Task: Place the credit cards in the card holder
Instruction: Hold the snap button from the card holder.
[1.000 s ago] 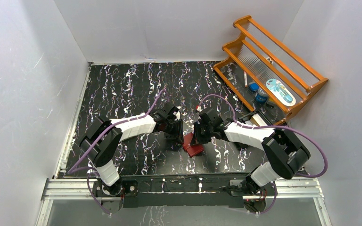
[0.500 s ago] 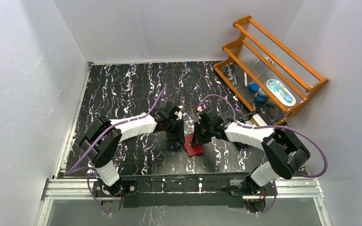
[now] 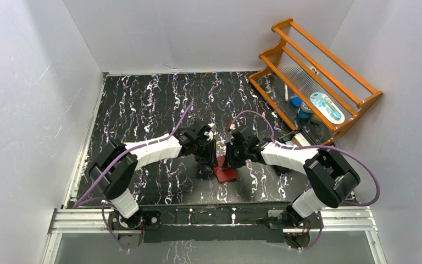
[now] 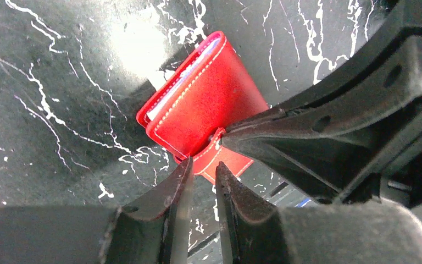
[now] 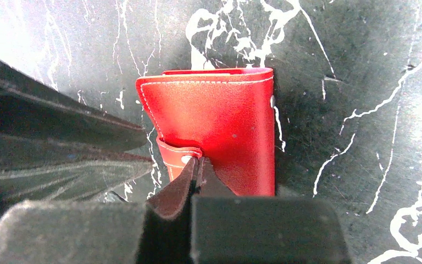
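The red card holder lies folded shut on the black marble table, between both grippers. It shows in the left wrist view and the right wrist view. Pale card edges peek from its open side; the orange card is hidden. Its strap tab sticks out at the near edge. My left gripper is open by a narrow gap with nothing between its tips, right at the tab. My right gripper is shut, its tips touching the holder beside the strap's snap.
An orange wooden rack stands at the back right with a blue-capped jar and a flat packet on it. White walls close in the table on three sides. The two grippers are nearly touching over the holder.
My left gripper has moved a little to the right, closer to the card holder and the right gripper. The right gripper and the holder have barely moved.
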Available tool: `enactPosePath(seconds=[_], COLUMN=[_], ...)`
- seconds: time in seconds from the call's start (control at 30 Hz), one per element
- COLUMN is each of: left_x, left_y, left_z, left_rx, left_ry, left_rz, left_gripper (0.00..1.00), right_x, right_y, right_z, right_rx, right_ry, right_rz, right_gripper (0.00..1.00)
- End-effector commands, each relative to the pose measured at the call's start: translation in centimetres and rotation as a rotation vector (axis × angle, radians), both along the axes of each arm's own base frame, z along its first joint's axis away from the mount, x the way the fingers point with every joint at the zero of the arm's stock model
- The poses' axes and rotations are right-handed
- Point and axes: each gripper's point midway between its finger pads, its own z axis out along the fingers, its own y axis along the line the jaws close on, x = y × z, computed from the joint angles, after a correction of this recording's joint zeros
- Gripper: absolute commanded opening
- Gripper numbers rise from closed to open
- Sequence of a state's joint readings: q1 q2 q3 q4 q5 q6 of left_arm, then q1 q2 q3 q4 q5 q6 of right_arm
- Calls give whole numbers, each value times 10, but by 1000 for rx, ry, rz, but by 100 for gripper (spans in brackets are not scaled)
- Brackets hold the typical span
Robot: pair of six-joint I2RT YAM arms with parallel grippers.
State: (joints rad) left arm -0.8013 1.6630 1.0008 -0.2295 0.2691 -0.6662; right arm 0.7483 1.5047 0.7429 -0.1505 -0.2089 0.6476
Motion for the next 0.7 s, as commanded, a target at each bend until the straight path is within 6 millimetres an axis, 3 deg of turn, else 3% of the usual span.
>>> enactPosePath(seconds=[0.0, 0.2, 0.43, 0.67], left_x=[-1, 3, -7, -13], left_y=[3, 0, -11, -2], left_z=[25, 43, 17, -14], left_rx=[-40, -105, -103, -31], left_ry=[-68, -120, -30, 9], left_rz=[52, 84, 4, -6], left_gripper=[20, 23, 17, 6], right_x=[11, 10, 12, 17], right_y=[9, 9, 10, 11], right_z=[5, 2, 2, 11], right_rx=[14, 11, 11, 12], right_ry=[-30, -21, -22, -39], right_rz=[-8, -9, -13, -31], right_gripper=[0, 0, 0, 3])
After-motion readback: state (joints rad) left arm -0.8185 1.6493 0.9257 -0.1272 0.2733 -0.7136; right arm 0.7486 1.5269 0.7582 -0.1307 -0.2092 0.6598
